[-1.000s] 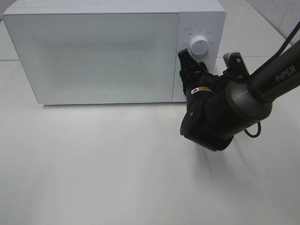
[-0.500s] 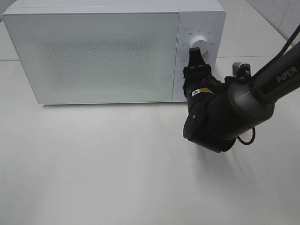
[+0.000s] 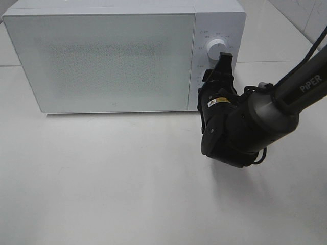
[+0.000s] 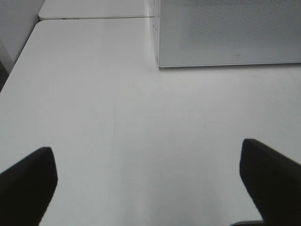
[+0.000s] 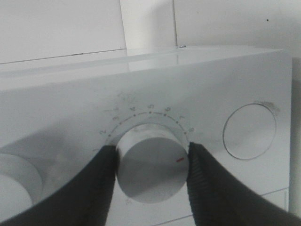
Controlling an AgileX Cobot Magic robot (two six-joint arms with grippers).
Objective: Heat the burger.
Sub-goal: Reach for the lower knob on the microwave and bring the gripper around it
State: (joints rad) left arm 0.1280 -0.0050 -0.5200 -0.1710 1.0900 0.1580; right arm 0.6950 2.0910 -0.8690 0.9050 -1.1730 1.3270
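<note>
Two grippers, only one of them at work. The right gripper pinches the dial on the microwave panel, with its fingers pressed one to each flank; the dial's red mark sits right beside one of them. Next to this gripper we note a second knob on one side and a round button on the other. The left gripper hangs spread wide over bare table, holding nothing, with the microwave's corner well ahead of it. The burger is nowhere in view. With the door shut and nothing on the table, we judge it is already inside and loading is done. What seems left is letting go, as the dial has already been turned. We can make out the scale digits around the dial. The frosted door shows nothing behind it. From above, the gripper covers only part of the dial. The left arm is out of the high view.
</note>
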